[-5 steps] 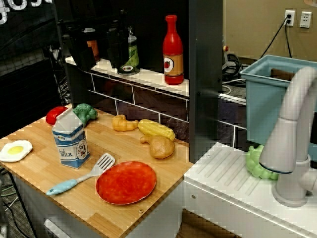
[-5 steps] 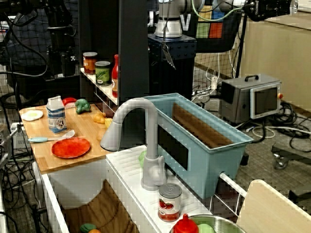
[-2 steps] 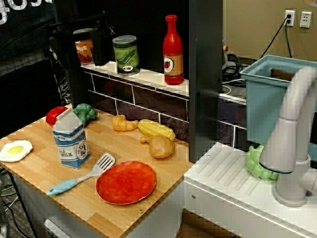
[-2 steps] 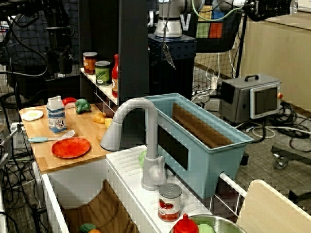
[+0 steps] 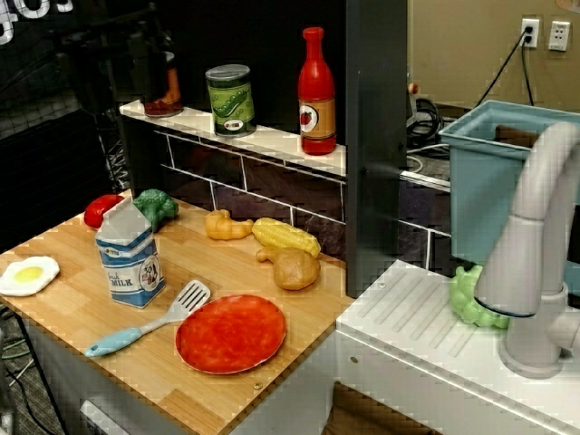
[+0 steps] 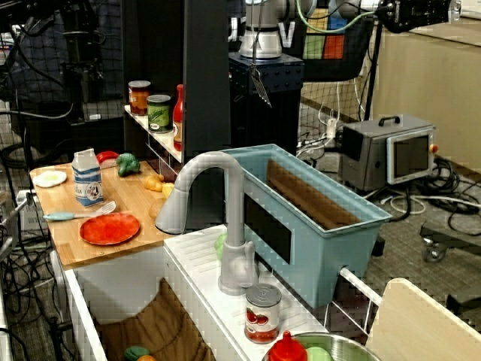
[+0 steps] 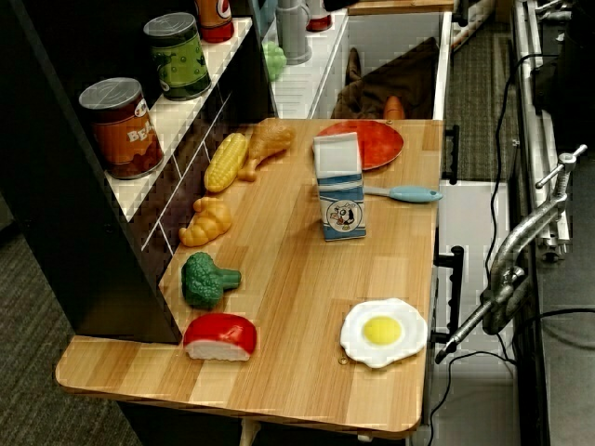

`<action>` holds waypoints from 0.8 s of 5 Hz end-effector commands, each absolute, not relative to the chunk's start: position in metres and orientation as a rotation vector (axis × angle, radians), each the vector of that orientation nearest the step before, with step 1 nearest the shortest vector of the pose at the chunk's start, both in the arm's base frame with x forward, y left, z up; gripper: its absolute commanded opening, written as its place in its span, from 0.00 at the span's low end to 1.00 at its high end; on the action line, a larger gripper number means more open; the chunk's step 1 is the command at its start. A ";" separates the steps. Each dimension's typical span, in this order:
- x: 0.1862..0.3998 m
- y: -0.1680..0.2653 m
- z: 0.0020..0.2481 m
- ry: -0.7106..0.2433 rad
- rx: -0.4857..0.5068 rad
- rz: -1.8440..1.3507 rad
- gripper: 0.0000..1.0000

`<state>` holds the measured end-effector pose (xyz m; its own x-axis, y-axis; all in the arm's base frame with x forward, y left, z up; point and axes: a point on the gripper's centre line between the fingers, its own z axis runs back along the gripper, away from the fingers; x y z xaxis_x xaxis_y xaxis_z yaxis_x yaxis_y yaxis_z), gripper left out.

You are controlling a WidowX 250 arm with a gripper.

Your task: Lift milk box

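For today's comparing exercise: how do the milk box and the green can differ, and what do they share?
The milk box stands on the wooden counter; the green can stands on the shelf above. The box is blue and white with a gabled top; the can is round with a flat lid. Both stand upright.

A wooden counter (image 7: 279, 307) is seen, on which the milk box (image 7: 338, 186) is standing upright, with a spatula (image 7: 402, 193) and a red plate (image 7: 365, 143) near it. A fried egg (image 7: 382, 332), a broccoli (image 7: 205, 279), a croissant (image 7: 206, 223), a corn cob (image 7: 226, 161) and a chicken leg (image 7: 265, 147) are also laid on the wood. On the white shelf (image 5: 272, 140) above it, a green-labelled can (image 5: 229, 100) and a red bottle (image 5: 316, 92) are placed.
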<state>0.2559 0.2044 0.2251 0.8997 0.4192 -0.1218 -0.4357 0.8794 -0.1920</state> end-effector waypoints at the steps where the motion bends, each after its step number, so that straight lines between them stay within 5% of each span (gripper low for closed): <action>1: 0.240 0.221 0.224 -0.001 -0.243 0.410 1.00; 4: 0.246 0.218 0.183 -0.042 -0.171 0.384 1.00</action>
